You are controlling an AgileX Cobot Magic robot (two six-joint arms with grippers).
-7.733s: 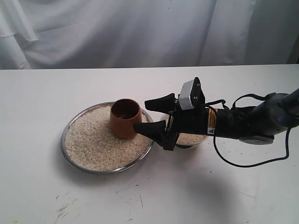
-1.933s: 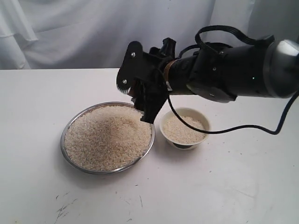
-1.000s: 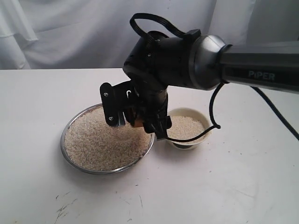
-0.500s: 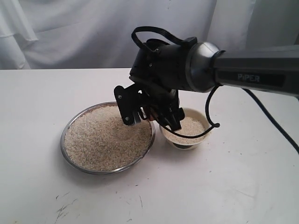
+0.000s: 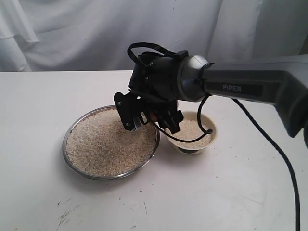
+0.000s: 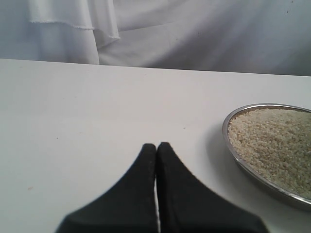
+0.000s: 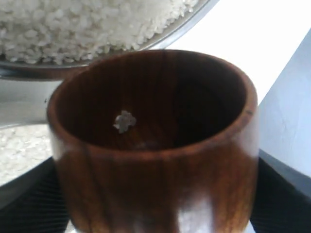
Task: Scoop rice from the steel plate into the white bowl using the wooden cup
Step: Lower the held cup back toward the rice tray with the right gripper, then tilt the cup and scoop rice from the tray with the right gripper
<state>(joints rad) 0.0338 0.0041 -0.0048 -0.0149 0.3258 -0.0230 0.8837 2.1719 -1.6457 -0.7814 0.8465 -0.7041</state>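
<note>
You're looking at a steel plate (image 6: 272, 187) of bright polished metal, its rim mirror-shiny. Rice (image 5: 103, 144): dull, grainy, off-white. White bowl (image 5: 208, 143): smooth, cream, faint sheen. Your wooden cup (image 7: 160, 189): reddish-brown wood, grain showing, glossy varnish catching highlights. Right gripper (image 5: 151, 124): matt black; its pads (image 7: 29, 206) look finely textured. Left gripper (image 6: 156, 148): smooth matt black. Table (image 5: 216, 192): matt white, scuffed. Backdrop (image 5: 96, 33): white cloth, folds.
</note>
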